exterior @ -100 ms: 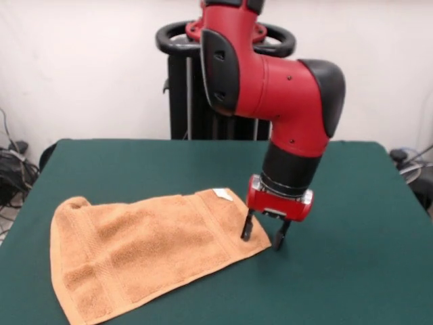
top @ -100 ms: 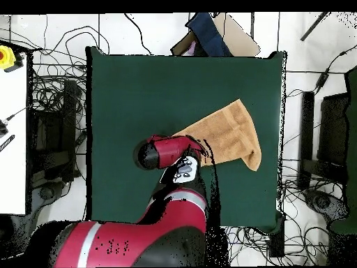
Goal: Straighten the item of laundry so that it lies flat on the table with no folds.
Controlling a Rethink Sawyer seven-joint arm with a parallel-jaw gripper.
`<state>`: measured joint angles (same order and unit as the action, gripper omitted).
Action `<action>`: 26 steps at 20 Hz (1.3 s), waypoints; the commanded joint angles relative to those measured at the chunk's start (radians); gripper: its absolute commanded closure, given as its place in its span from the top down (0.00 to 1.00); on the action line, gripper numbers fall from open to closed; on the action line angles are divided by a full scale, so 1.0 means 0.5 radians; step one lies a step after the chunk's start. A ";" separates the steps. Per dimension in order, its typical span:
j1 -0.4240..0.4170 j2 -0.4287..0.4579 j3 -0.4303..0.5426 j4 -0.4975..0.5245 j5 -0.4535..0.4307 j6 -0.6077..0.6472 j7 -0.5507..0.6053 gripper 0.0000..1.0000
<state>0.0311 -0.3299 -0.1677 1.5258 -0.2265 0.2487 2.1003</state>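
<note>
The item of laundry [exterior @ -100 ms: 135, 254], a light orange-tan terry towel, lies on the table [exterior @ -100 ms: 352, 203] at its front left, folded over into a long slanted shape with band stripes and a small white tag [exterior @ -100 ms: 222, 194] near its right end. From above the towel [top @ -100 ms: 226, 132] slants across the table [top @ -100 ms: 125, 91], partly hidden by the arm. My gripper [exterior @ -100 ms: 262, 237] stands open at the towel's right corner. One finger rests over the towel's edge and the other over the green cloth beside it. Nothing is held.
The red arm [top @ -100 ms: 171, 152] hangs over the table's middle. Cables, black stands and a dark blue object [top @ -100 ms: 208, 33] lie around the table's edges. A white bench [top @ -100 ms: 12, 132] stands to one side.
</note>
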 commanded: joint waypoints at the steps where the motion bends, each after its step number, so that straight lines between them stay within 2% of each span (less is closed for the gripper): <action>1: 0.025 0.269 -0.225 -0.154 0.120 0.040 0.417 0.00; 5: 0.051 0.234 -0.232 -0.128 0.177 0.096 0.395 0.00; 10: -0.039 0.137 -0.136 -0.038 0.169 0.114 0.267 0.00; 12: -0.098 0.062 -0.078 0.066 0.138 0.095 0.211 0.00; 15: -0.218 -0.206 0.035 0.360 0.085 0.094 0.121 0.00; 17: -0.229 -0.438 0.002 0.502 0.033 0.171 0.045 0.00; 19: -0.307 -0.593 0.022 0.610 -0.011 0.226 -0.049 0.00; 23: -0.522 -0.757 0.104 0.750 -0.102 0.267 -0.216 0.00; 26: -0.571 -0.814 0.128 0.786 -0.138 0.303 -0.217 0.00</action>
<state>-0.1878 -0.6126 -0.1645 1.7595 -0.2310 0.2647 2.1003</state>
